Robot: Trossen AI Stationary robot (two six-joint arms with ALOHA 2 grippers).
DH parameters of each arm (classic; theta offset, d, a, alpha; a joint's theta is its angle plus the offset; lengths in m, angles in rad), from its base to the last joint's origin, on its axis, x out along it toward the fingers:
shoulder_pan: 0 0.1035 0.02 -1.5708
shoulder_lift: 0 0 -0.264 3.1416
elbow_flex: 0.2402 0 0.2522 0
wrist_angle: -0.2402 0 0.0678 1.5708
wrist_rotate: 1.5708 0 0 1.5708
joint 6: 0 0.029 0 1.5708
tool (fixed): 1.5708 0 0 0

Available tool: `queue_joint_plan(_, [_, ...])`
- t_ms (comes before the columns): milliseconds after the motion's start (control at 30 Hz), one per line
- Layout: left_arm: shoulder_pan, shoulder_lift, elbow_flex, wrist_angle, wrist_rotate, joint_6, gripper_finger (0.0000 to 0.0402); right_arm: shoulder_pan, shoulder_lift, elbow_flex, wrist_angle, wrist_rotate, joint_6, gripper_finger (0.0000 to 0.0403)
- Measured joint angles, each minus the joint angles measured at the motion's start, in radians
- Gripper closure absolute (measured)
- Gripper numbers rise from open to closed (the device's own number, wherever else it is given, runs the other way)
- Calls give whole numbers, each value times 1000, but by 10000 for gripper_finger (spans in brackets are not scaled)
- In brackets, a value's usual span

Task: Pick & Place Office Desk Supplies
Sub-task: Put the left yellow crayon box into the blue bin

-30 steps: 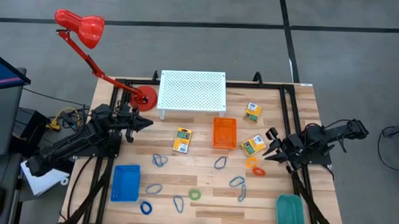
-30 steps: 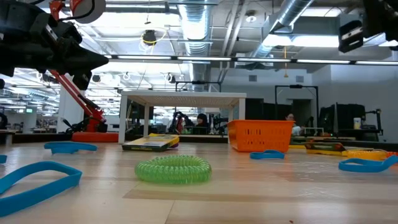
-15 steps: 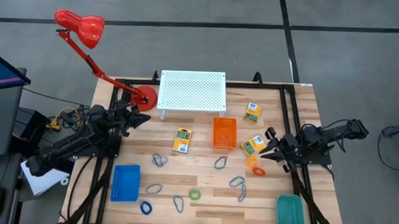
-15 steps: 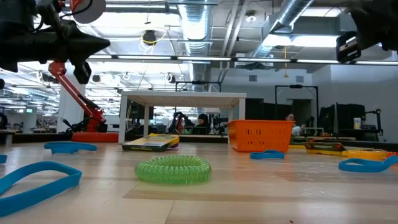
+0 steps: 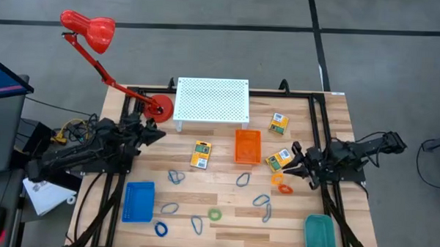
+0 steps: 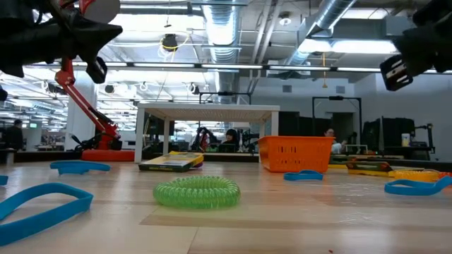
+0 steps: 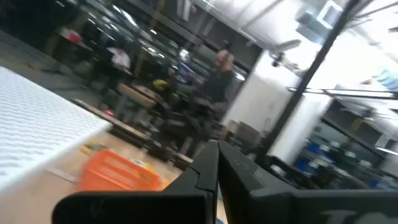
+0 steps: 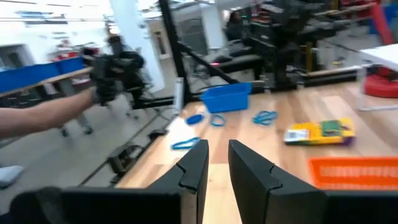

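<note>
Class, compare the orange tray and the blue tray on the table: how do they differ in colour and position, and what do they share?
The orange tray sits near the table's middle, just in front of the white perforated stand; the blue tray lies near the front-left corner. A yellow box lies close beside the orange tray; a blue rubber band lies beside the blue one. Both are rectangular trays.

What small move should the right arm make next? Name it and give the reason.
Probably lower the right gripper onto the small yellow box with the blue-white label beside the orange rectangular tray. Its fingers are parted with nothing between them, and that box lies just ahead of its tips.
</note>
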Motion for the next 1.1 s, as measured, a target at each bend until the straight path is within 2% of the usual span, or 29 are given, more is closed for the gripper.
queue_joint_plan(100, [-73,78,0,62,-28,-11,402,-41,0,2,-8,19,-4,342])
queue_joint_plan(200, [-141,182,0,86,-114,-34,398,-107,0,33,-50,19,-22,342])
queue_joint_plan(333, [-208,363,0,81,-176,-130,375,-185,-1,55,-102,18,-4,342])
queue_joint_plan(467, [-317,573,0,141,-289,-199,329,-216,-1,56,-148,18,39,342])
queue_joint_plan(633, [-474,843,52,261,-400,-184,250,-218,0,30,-115,18,126,342])
queue_joint_plan(800, [-568,1050,189,256,-511,6,181,-188,-2,-11,7,36,158,342])
queue_joint_plan(933, [-575,1148,306,130,-614,166,153,-182,-1,-11,16,100,191,342])
queue_joint_plan(1100, [-572,1192,467,-238,-847,208,150,-182,-1,-11,49,109,218,342])
